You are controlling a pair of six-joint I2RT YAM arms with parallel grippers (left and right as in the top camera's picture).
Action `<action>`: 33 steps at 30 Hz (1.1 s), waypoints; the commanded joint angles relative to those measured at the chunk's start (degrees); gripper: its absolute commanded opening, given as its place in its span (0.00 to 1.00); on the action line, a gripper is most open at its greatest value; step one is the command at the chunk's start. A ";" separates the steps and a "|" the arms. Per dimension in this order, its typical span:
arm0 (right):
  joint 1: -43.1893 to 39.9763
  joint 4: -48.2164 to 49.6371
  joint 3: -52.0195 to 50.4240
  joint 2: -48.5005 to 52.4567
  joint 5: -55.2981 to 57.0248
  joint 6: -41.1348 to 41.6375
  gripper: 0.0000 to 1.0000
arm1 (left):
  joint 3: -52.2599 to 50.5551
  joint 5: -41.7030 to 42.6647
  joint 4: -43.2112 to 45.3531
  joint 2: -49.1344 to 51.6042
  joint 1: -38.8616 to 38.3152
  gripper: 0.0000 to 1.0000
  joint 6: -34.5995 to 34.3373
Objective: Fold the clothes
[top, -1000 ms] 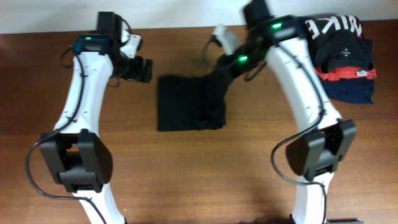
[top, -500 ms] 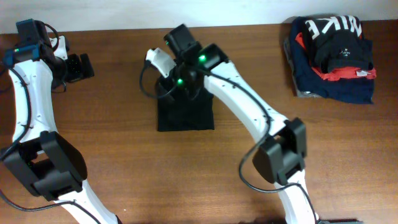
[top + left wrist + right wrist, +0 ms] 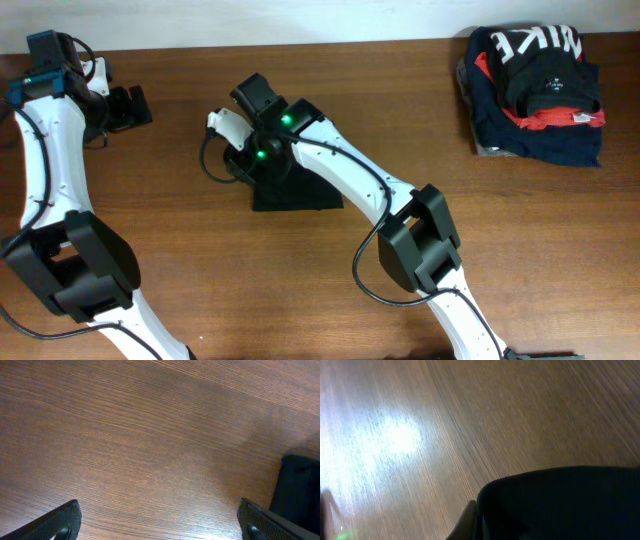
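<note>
The step in hand looks to be the sideways fold, carrying one edge of the black polo shirt [image 3: 295, 192] across its own body. The right tool [image 3: 474, 521] is clenched. In its wrist view dark fabric bulges up right against its tips, lifted off the bench [image 3: 200, 290]. That view is blurred, so I judge rather than see that cloth is pinched between the jaws. The rest of the shirt lies flat as a narrow dark block directly beneath this tool and behind it, toward the arm's base.

To do the fold well, the tool should travel low so the carried layer drapes without ballooning. It should go straight across so the edges line up with the layer underneath, and let go only once the carried edge lies over the border below it. Pulling beyond that would likely drag the whole bundle along the bench.

The right arm is stretched far across the bench, with its wrist pitched down over the shirt's far side. The left arm stands back and upright. The left tool [image 3: 160, 522] is released, its jaws wide over bare wood, with a corner of the shirt off to one side of it, well apart.
</note>
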 commanded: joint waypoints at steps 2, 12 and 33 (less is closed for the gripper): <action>2.19 1.36 0.07 0.85 -0.59 0.20 0.04 | 0.24 -0.02 -0.02 -0.96 0.20 0.99 -0.35; 2.80 1.01 0.15 0.07 -1.01 0.63 0.88 | 0.24 0.00 0.11 -0.96 0.20 0.99 -0.35; -12.39 -24.74 -12.04 -8.33 11.65 7.58 0.04 | 0.20 0.02 -0.33 -0.96 0.13 0.99 -0.13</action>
